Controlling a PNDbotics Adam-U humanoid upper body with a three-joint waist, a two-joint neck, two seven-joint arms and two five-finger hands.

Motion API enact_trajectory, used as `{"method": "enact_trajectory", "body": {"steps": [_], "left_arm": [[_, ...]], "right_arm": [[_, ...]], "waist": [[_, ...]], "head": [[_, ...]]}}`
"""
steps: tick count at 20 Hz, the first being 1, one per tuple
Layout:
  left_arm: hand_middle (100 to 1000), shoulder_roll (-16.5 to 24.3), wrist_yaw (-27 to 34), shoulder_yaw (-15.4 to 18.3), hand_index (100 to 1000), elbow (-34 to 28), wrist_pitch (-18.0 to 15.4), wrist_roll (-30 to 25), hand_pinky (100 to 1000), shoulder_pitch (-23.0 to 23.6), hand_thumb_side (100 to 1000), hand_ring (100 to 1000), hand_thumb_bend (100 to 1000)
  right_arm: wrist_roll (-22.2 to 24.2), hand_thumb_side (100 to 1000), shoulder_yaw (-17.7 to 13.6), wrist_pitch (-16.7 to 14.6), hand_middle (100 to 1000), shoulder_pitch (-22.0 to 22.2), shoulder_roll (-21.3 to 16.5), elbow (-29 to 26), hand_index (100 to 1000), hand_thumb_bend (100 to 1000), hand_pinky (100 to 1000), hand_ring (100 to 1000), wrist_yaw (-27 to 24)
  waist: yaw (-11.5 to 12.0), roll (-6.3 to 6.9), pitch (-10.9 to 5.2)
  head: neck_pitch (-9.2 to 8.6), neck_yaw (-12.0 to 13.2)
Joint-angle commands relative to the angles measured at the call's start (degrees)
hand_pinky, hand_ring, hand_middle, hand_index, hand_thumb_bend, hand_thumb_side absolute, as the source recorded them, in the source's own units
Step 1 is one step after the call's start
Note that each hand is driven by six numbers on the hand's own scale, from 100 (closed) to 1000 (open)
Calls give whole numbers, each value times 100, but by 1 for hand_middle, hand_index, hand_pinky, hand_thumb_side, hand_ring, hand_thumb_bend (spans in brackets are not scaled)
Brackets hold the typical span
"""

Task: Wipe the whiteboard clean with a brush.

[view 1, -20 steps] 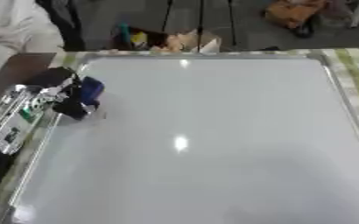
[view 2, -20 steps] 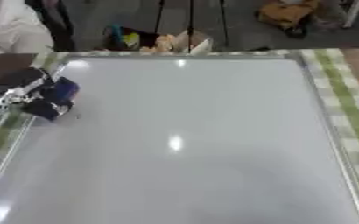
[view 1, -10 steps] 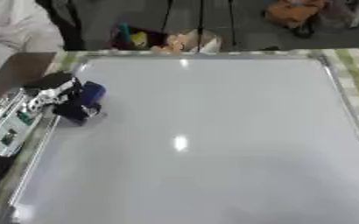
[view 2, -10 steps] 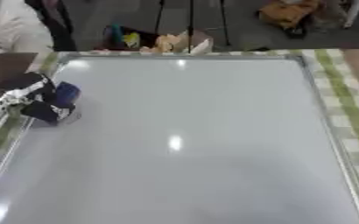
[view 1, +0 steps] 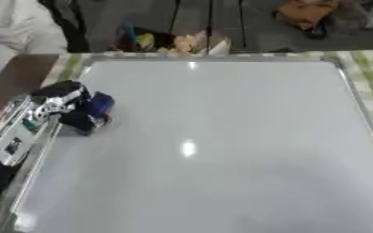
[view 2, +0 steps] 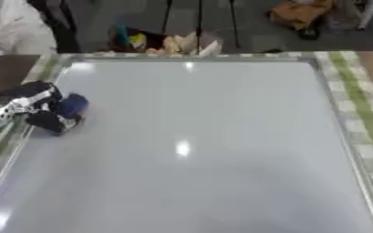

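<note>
– Any writing on the whiteboard point(view 1: 221, 150)?
– None that can be read; its surface shows only light glare.
– And the left hand point(view 1: 58, 107) at nine o'clock, or the blue brush point(view 1: 98, 105) it holds?
– There are pale patches on the arm, but no letters or numbers can be made out
– Anything at twelve o'clock, past the board?
– Nothing legible there either

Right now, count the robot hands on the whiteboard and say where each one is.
1. The left hand is at the whiteboard's left edge, towards the far side, fingers curled round a blue brush. The right hand shows in neither view.
</note>
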Motion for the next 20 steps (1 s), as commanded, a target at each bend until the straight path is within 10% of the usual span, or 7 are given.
{"method": "enact_trajectory", "body": {"steps": [1, 20], "left_arm": [[467, 209, -39, -9, 288, -35, -69, -71, 404, -98, 422, 606, 246], [454, 218, -169, -199, 446, -274, -588, -383, 427, -111, 501, 608, 271]], "right_arm": [[-12, 952, -11, 0, 558, -44, -75, -88, 821, 100, 805, 756, 42], [-12, 945, -16, 37, 557, -54, -90, -88, 822, 100, 805, 756, 16]], "waist": [[-1, -4, -105], [2, -6, -124]], "head": [[-61, 22], [-58, 47]]}}
